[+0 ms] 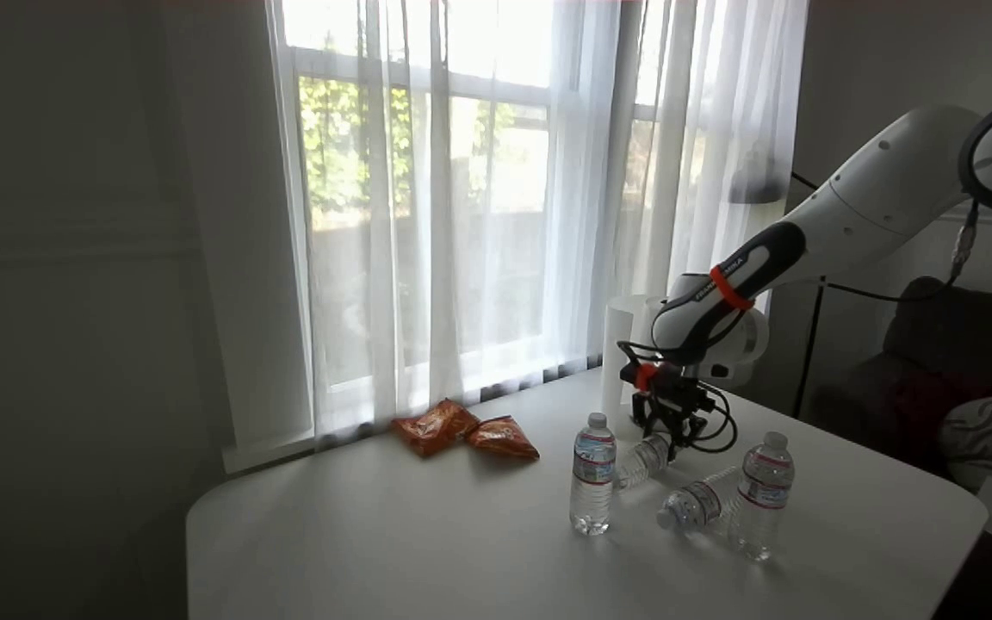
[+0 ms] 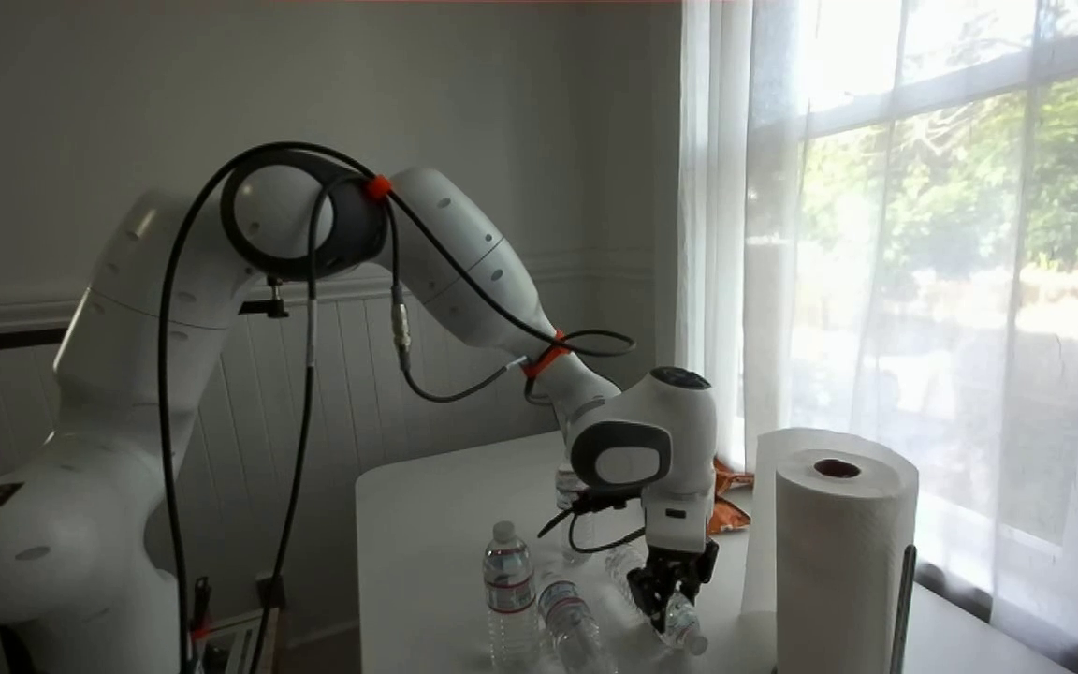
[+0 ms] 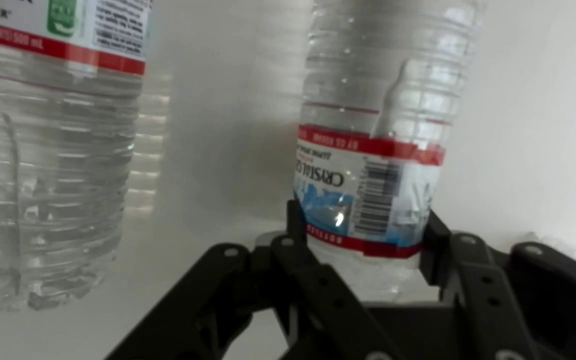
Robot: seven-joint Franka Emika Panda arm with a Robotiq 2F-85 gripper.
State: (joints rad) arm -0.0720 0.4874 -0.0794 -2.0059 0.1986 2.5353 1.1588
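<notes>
A clear water bottle [image 3: 373, 190] with a red, white and blue label lies on its side. My gripper [image 3: 366, 232] is closing around it, with both pads [image 3: 296, 220] against the label near the neck end. The cap end is hidden behind the gripper in the wrist view, but the cap shows beside the gripper [image 2: 676, 599] in an exterior view. Another bottle [image 3: 53, 150] lies alongside, apart from the fingers and pointing the opposite way. Two upright bottles stand nearby, a near one [image 1: 592, 482] and one further right [image 1: 763, 499]. Whether the held bottle touches the table cannot be told.
A paper towel roll [image 2: 843, 562] stands close beside the gripper on a holder. Two orange snack bags [image 1: 437, 426] lie by the window on the white table [image 1: 375, 534]. Sheer curtains [image 1: 444, 258] hang along the table's window side. Cables loop from the wrist.
</notes>
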